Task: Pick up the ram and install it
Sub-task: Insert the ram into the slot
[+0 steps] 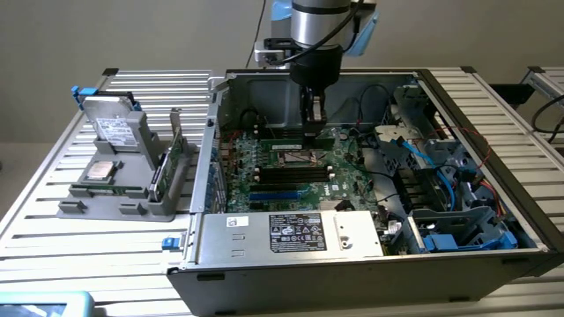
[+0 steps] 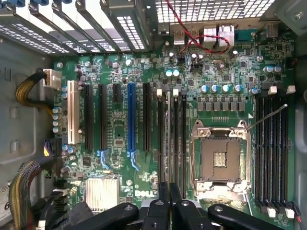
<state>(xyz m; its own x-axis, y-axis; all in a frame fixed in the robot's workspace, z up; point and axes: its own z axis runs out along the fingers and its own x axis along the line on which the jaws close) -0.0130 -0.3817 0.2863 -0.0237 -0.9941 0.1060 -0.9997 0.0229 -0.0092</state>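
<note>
Above one motherboard (image 2: 120, 125), one hand (image 2: 169, 190), closed

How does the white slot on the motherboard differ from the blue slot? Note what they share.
The white slot is pale and broader; the blue slot is bright blue and narrower. The white slot lies nearest the edge of the motherboard; the blue slot has black slots on both sides. Both are long, parallel and empty.

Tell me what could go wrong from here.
The ram, gripped by the end effector, sits edge-on over tightly packed slots; a slight offset could jam it or seat it in the wrong one.
The open CPU socket lies right beside them; a slip may bend its contacts.
</note>
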